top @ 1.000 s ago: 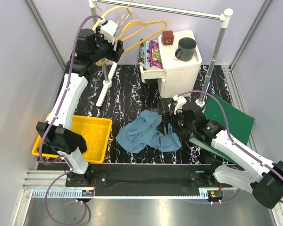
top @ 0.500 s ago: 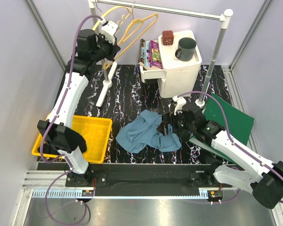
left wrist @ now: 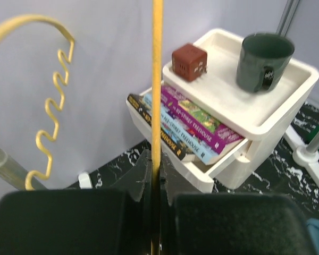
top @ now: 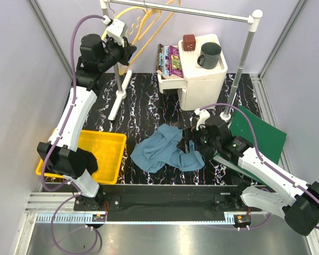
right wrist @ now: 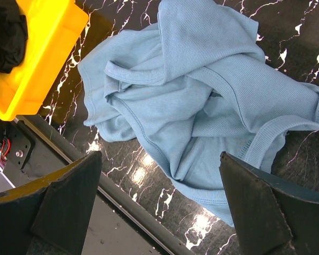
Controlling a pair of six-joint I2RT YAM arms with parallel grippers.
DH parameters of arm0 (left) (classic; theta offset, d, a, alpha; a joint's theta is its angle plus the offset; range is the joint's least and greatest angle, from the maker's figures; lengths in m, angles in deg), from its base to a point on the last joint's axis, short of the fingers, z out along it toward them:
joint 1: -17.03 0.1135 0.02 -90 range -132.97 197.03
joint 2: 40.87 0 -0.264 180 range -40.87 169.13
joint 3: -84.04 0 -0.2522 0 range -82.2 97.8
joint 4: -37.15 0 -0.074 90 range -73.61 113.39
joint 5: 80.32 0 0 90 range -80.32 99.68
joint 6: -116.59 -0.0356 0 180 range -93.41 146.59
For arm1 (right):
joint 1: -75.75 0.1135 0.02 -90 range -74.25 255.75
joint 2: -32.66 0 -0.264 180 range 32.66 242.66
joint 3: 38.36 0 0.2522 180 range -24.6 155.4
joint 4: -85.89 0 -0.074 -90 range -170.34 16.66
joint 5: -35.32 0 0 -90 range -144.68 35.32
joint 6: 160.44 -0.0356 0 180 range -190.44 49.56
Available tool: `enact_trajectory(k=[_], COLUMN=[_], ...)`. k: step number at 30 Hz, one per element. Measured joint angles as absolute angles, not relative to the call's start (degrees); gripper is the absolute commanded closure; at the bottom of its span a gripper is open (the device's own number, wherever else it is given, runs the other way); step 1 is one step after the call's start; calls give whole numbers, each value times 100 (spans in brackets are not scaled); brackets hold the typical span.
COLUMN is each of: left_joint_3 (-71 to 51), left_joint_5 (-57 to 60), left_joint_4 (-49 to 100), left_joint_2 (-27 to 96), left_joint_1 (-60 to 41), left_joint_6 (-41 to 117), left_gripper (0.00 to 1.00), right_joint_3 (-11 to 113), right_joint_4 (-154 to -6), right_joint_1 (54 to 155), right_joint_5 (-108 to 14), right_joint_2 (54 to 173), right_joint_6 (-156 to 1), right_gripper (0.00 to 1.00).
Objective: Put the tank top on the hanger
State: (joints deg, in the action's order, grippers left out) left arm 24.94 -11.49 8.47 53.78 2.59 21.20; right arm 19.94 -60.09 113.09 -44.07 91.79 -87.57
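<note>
- In the top view, we see the left gripper (top: 128, 52) raised high at about 11 o'clock, close to the silver rail (top: 202, 11).
- Its fingers (left wrist: 143, 175) are squeezed tight on a thin bar of the hanger (left wrist: 157, 79). The bar runs straight up between them in the left wrist view.
- The hanger is up in the air by the rail. We cannot tell if its hook is on the rail.
- A paler yellow hanger with a wavy edge (left wrist: 37, 17) is at 9 o'clock from the held bar.
- The tank top (top: 167, 149) lies crumpled on the black mat, near the centre of the top view.
- The right gripper (top: 189, 144) hangs over the 3 o'clock edge of the tank top. Its fingers (right wrist: 69, 196) are spread wide, and it holds nothing.
- A yellow bin (top: 103, 139) sits at 9 o'clock from the tank top, with a black cloth (right wrist: 5, 32) inside.
- A white cabinet (top: 202, 79) stands at about 1 o'clock. A green mug (top: 210, 54) and a brown cube (top: 189, 41) sit on top, and books (top: 169, 61) lie in its open shelf.
</note>
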Motion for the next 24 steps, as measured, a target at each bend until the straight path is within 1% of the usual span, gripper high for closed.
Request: enact_trajectory(k=[5,9,15,21,24], left_joint_3=[2441,1840,175,-1707,-2680], left_joint_5=[-1223,-1219,-1240,-1232,-1310], left_joint_4=[1024,1186,1372,1413,1492], left_joint_2=[5210,4817,3645,2187,1400], left_joint_1=[259,259,259,259,251], left_joint_6=[2343,2461,2653,2953,3180], left_gripper=[100,100,100,100,100], right_joint_3=[1954,1941,1941,1959,2011], right_joint_4=[-6047,-6066,-6075,-6081,-6125], right_joint_1=[11309,11309,11309,11309,11309], right_joint_5=[-4409,-4418,-4444,-4420,-4444], right_joint_2=[9177,9177,9153,8858,8620], right_joint_6=[-8755,-8752,-8641,-8274,-8057], right_gripper=[0,0,0,3,7])
